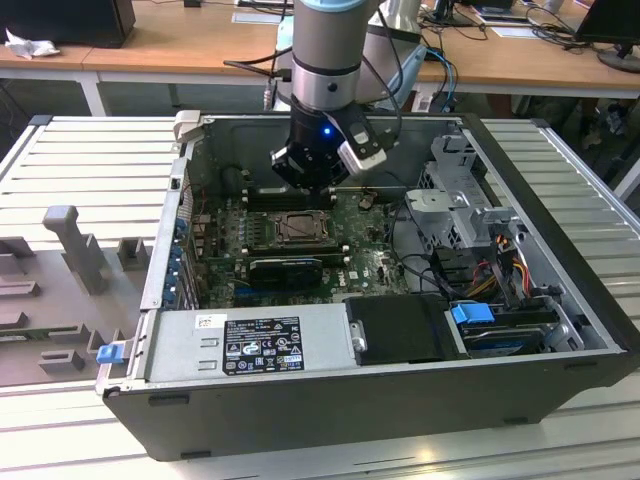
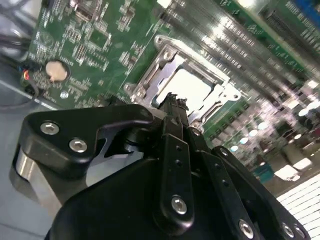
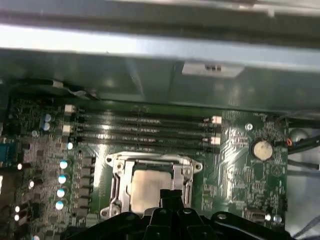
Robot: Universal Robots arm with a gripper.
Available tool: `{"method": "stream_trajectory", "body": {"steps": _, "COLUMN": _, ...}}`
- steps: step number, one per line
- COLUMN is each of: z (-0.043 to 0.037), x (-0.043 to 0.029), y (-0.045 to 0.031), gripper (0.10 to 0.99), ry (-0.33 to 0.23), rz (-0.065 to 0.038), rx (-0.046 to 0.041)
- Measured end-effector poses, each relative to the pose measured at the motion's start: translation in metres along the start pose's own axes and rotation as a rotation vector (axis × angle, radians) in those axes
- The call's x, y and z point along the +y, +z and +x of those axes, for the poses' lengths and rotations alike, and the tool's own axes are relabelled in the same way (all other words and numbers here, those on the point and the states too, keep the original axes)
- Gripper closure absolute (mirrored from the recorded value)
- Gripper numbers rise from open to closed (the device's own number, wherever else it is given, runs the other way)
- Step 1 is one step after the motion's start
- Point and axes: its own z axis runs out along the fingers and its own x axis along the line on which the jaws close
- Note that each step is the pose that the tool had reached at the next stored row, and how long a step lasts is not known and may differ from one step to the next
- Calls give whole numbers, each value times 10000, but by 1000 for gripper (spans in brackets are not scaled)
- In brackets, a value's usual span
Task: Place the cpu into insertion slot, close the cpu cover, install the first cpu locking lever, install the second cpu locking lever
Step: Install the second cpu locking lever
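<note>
The pincer (image 1: pixel 310 183) of the single arm hangs low inside an open computer case (image 1: pixel 330 400), just above the insertion slot (image 1: pixel 298 228) in the middle of the green motherboard (image 1: pixel 365 262). In the second wrist view its black fingers (image 2: pixel 172 122) come together into one narrow tip with no gap showing between them, and nothing is pinched there; the tip sits over the near edge of the cpu cover (image 2: pixel 150 75).

From the exterior view's left: grey foam trays (image 1: pixel 60 290) lie on the slatted bench (image 1: pixel 90 160) beside the case, then comes the case's labelled power supply box (image 1: pixel 250 340) along its near wall, the motherboard behind it, and a drive cage with bundled cables (image 1: pixel 490 270) at the exterior view's right.

The cpu (image 3: pixel 147 187) lies flat in the insertion slot, its pale metal top visible through the square window of the silver frame in both wrist views. The cpu cover (image 3: pixel 150 167) lies down around the chip, framing it on all sides. In the first wrist view four long black memory slots (image 3: pixel 142 132) run just beyond the socket, and a round coin battery (image 3: pixel 261 148) sits on the board well apart from it. Whether the locking levers are latched cannot be told.
</note>
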Motion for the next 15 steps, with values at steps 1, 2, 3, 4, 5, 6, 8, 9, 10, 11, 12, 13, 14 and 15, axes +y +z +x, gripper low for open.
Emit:
{"method": "stream_trajectory", "body": {"steps": 1, "z": 7, "x": -89, "y": -3, "gripper": 980, "ry": 2, "rz": 2, "rx": 0}}
{"method": "stream_trajectory", "body": {"steps": 2, "z": 11, "x": -154, "y": 3, "gripper": 980, "ry": 4, "rz": 1, "rx": 30}}
{"method": "stream_trajectory", "body": {"steps": 3, "z": 13, "x": -177, "y": 9, "gripper": 980, "ry": 8, "rz": -4, "rx": 89}}
{"method": "stream_trajectory", "body": {"steps": 4, "z": 13, "x": -195, "y": 16, "gripper": 980, "ry": 12, "rz": -9, "rx": 153}}
{"method": "stream_trajectory", "body": {"steps": 5, "z": 15, "x": -221, "y": 29, "gripper": 980, "ry": 17, "rz": -12, "rx": 214}}
{"method": "stream_trajectory", "body": {"steps": 6, "z": 18, "x": -256, "y": 38, "gripper": 980, "ry": 19, "rz": -17, "rx": 232}}
{"method": "stream_trajectory", "body": {"steps": 8, "z": 25, "x": -348, "y": 40, "gripper": 980, "ry": 20, "rz": -35, "rx": 236}}
{"method": "stream_trajectory", "body": {"steps": 9, "z": 30, "x": -387, "y": 39, "gripper": 980, "ry": 18, "rz": -68, "rx": 233}}
{"method": "stream_trajectory", "body": {"steps": 10, "z": 39, "x": -409, "y": 39, "gripper": 980, "ry": 18, "rz": -105, "rx": 230}}
{"method": "stream_trajectory", "body": {"steps": 11, "z": 69, "x": -422, "y": 39, "gripper": 980, "ry": 15, "rz": -154, "rx": 229}}
{"method": "stream_trajectory", "body": {"steps": 12, "z": 110, "x": -424, "y": 41, "gripper": 980, "ry": 8, "rz": -195, "rx": 226}}
{"method": "stream_trajectory", "body": {"steps": 13, "z": 143, "x": -424, "y": 43, "gripper": 980, "ry": 3, "rz": -224, "rx": 224}}
{"method": "stream_trajectory", "body": {"steps": 14, "z": 199, "x": -423, "y": 52, "gripper": 980, "ry": -11, "rz": -256, "rx": 222}}
{"method": "stream_trajectory", "body": {"steps": 15, "z": 224, "x": -422, "y": 62, "gripper": 980, "ry": -18, "rz": -262, "rx": 224}}
